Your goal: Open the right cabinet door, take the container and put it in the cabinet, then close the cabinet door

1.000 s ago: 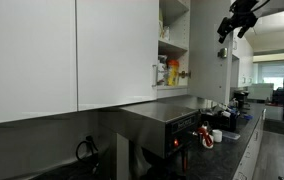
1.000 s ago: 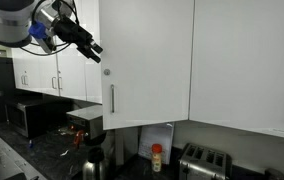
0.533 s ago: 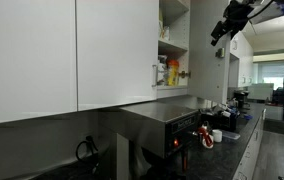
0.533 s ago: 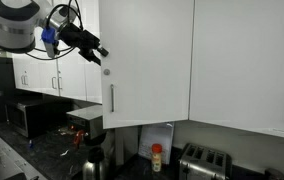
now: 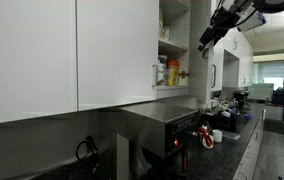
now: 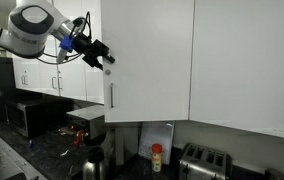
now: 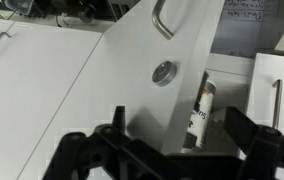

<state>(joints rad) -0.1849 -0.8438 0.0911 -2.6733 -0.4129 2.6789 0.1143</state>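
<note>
Your hand (image 7: pixel 175 125), the black two-finger one, is open. In the wrist view its dark fingers (image 7: pixel 87 150) stand wide apart along the bottom of the frame, and the edge of the cabinet door is between them. Directly in front of them is the tall glossy white right cabinet door (image 7: pixel 132 95), seen at a slant. It has a small round silver disc (image 7: pixel 163 72) near the middle of the frame and the slim silver bar handle (image 7: pixel 164 18) at the top edge. I cannot tell if the fingers touch the door. In the dark gap to the right of the door there is a narrow pale printed object (image 7: pixel 202 108), too unclear to name.

In an exterior view the hand (image 6: pixel 105 60) is in the upper left of the frame, just at the left edge of the door (image 6: pixel 147 60) and above the handle (image 6: pixel 110 97). The white robot arm (image 6: pixel 27 22) comes in from the upper left corner.

In an exterior view the hand (image 5: pixel 204 38) is in the upper right, beside the white wall cabinet (image 5: pixel 178 25). The cabinet is open there and its inner shelves show. Small yellow and red items (image 5: pixel 171 72) stand on a shelf near the middle of the frame.

The container (image 6: pixel 157 157), a small clear cylindrical plastic jar with a label band, is not in the cabinet. It stands upright at the bottom centre of the frame, under the cabinets and well apart from the hand. It is between a silver jug (image 6: pixel 92 160) on the dark counter (image 6: pixel 32 150) and a silver toaster (image 6: pixel 204 162).
</note>
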